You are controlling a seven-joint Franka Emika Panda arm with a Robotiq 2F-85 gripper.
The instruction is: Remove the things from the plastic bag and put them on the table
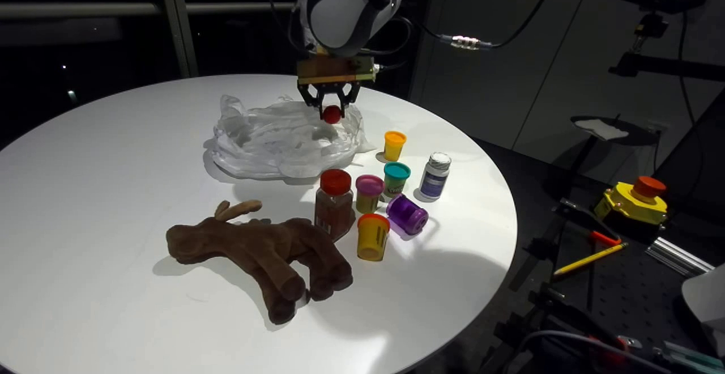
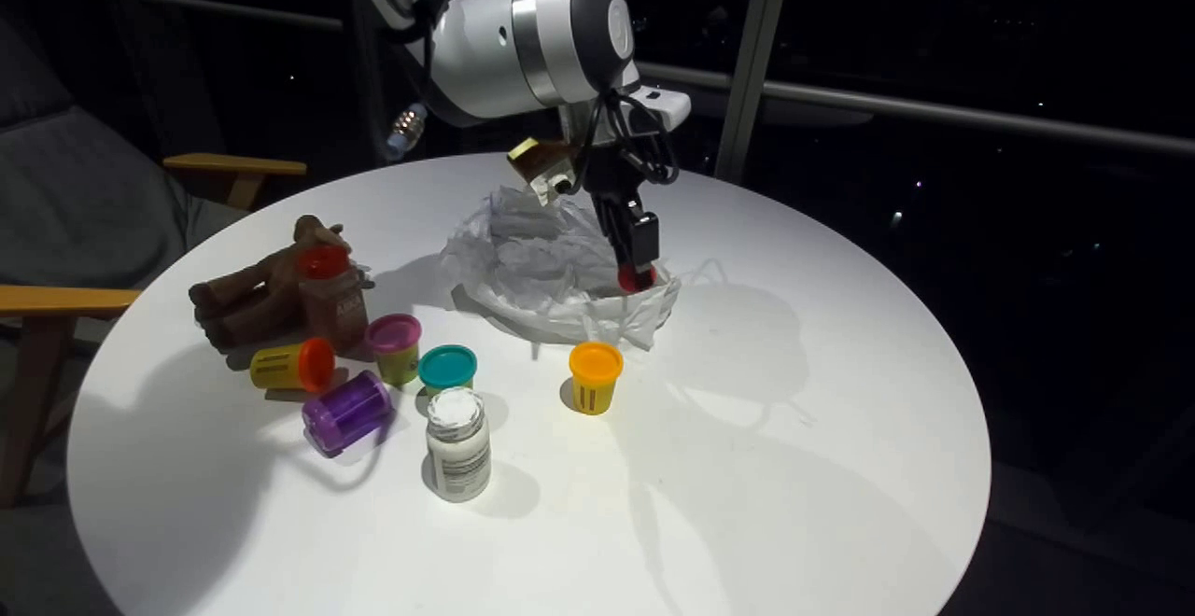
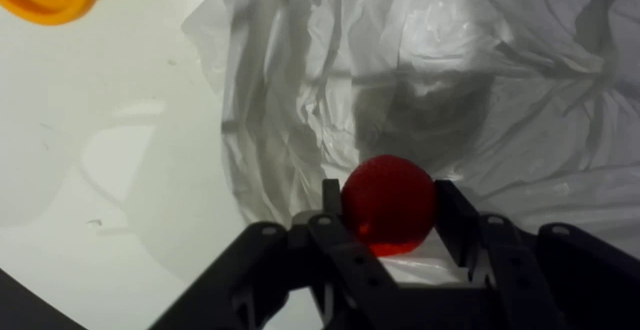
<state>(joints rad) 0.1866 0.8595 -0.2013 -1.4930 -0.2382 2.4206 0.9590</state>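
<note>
In an exterior view, I see the brown plush toy (image 1: 249, 241) lying near, on the white table (image 1: 102, 192). Farther off is the crinkly plastic bag (image 1: 277, 150). Over the bag's right part, my gripper (image 1: 332, 114) is partway closed and pinches a red ball (image 3: 389, 205); I can't tell if the ball touches the bag. Then come a tall red-lidded jar (image 1: 334, 209), a pink-lidded pot (image 1: 369, 195), a yellow pot (image 1: 372, 242) on its side, a far orange-lidded pot (image 1: 394, 146), a teal-lidded pot (image 1: 396, 180), a purple jar (image 1: 406, 214) on its side and a white bottle (image 1: 435, 175).
</note>
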